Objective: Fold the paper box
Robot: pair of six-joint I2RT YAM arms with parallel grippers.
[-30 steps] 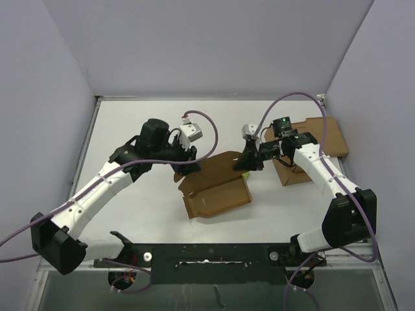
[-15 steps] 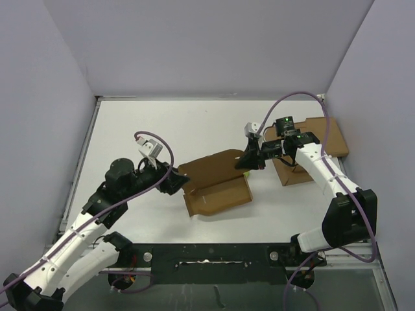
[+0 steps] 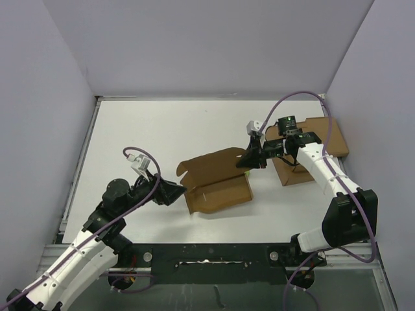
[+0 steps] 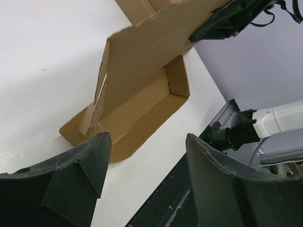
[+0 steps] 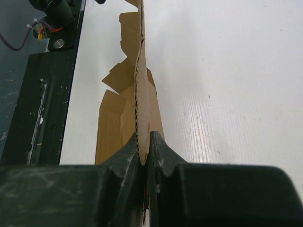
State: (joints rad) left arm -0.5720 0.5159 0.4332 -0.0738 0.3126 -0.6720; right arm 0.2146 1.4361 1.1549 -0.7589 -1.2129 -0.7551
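While the box (image 3: 217, 184) is held up near the middle of the table (image 3: 142, 129), only part of it is folded: a shallow tray hangs tilted above the table with low walls along its near and right sides, and a wide panel (image 4: 142, 61) rises tilted from its far side. The right fingers (image 3: 249, 159) pinch the upper right edge of that panel, pressed tight on the thin cardboard in the right wrist view (image 5: 125, 153). The left fingers (image 3: 170, 192) are spread wide just off the box's left end, holding nothing, and the tray shows between them in the left wrist view (image 4: 80, 165). Bare white table lies left of the box, beyond it toward the back wall, and in a narrower strip between it and the black rail (image 3: 194, 249) at the near edge. To the right, room is tighter: a flat cardboard slab (image 3: 331, 136) lies by the right wall, and the right arm (image 3: 318, 165) reaches across it.
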